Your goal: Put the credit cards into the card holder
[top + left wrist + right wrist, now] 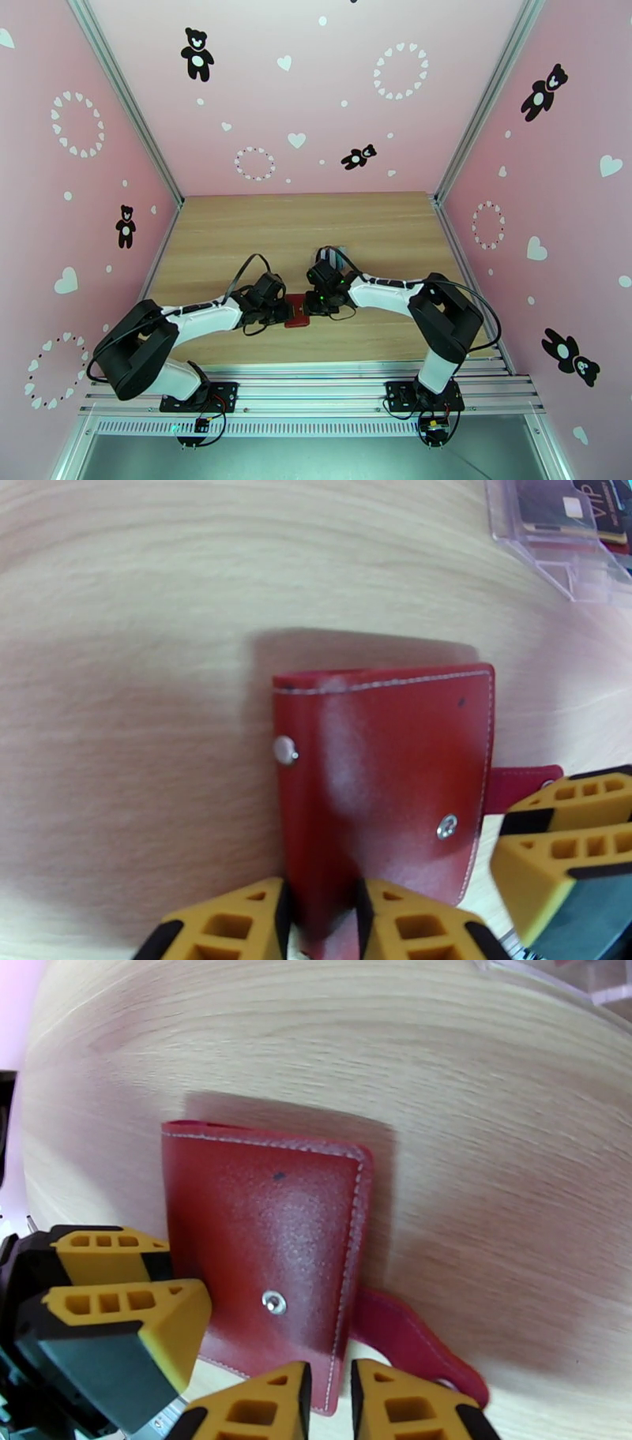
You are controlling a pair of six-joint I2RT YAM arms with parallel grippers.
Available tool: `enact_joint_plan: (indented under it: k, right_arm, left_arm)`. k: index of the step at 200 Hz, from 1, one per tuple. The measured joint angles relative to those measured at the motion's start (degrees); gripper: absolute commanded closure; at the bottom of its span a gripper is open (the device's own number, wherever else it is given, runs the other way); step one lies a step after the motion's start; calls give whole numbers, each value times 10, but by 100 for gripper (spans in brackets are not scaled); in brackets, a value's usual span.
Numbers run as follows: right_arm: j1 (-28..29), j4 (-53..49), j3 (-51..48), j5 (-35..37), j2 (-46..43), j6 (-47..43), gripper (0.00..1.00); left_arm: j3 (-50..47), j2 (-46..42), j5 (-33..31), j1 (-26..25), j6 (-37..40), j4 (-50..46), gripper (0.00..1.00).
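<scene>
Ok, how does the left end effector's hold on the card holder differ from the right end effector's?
The left end effector clamps the near edge of the red card holder partway along, with a band of leather between its jaws. The right end effector sits at the near corner beside the snap tab, where only the stitched edge enters its narrow gap. Both look nearly shut on the folded, unsnapped card holder.

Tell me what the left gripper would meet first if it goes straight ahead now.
The card holder: its edge sits inside the left gripper, so going on would probably just shove it.
</scene>
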Motion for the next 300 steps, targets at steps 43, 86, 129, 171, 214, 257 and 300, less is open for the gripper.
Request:
enact_joint_plan:
  k: [43,86,129,171,214,257,300]
  right_arm:
    - [-8,15,-6,-3,1,0,69]
    - [-16,32,-14,-15,1,5,68]
    - [-24,66,-29,-37,2,18,68]
    - [-26,84,-33,-51,10,26,68]
    - [-26,102,-42,-61,10,32,69]
    - [-27,119,-52,-72,7,43,70]
    - [-27,137,-60,-84,5,58,70]
  left_arm:
    - [8,8,0,0,8,1,69]
    - [19,16,-1,0,16,-1,63]
    - [22,16,-2,0,23,-7,61]
    - [22,16,-2,4,25,-10,62]
    - [22,11,-2,14,25,-16,63]
    - [22,6,-2,17,25,-21,63]
    - [22,-11,-2,20,29,-31,61]
